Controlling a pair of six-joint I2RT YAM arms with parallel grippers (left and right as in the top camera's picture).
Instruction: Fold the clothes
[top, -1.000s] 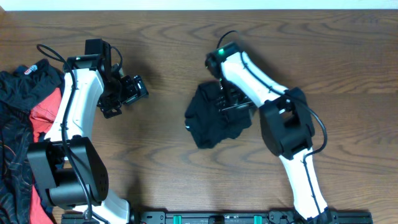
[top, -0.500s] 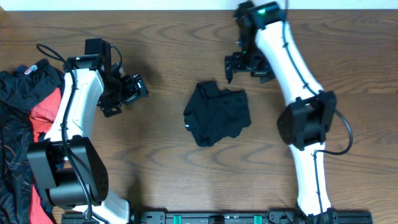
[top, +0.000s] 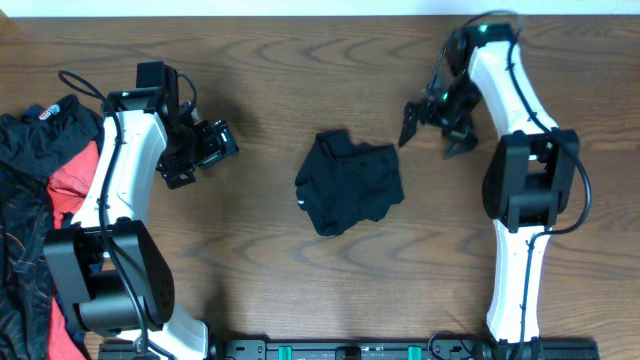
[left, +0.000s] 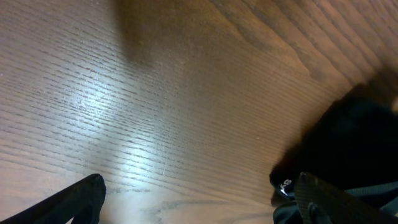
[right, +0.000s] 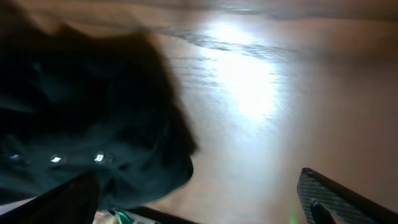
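Observation:
A plain black garment (top: 350, 185), crumpled into a rough lump, lies in the middle of the table with nothing holding it. My right gripper (top: 432, 138) hovers open to the right of it and farther back, clear of the cloth. In the right wrist view the black garment (right: 81, 106) with small shiny metal snaps fills the left side, and bare wood shows between the open fingers of the right gripper (right: 205, 208). My left gripper (top: 205, 152) stands open over bare wood, left of the garment. Its wrist view has the black garment (left: 354, 137) at the right edge, and the left gripper (left: 199, 208) is empty.
A pile of other clothes (top: 30, 200), black-patterned and red, lies at the table's left edge beside the left arm's base. The table's far edge meets a white wall (top: 300, 6) at the back. A rail with green clips (top: 350, 350) runs along the front.
The right gripper has let go of the black garment, risen and swung away to the back right, opening wide. The garment stays where it was dropped. The left arm has not moved.

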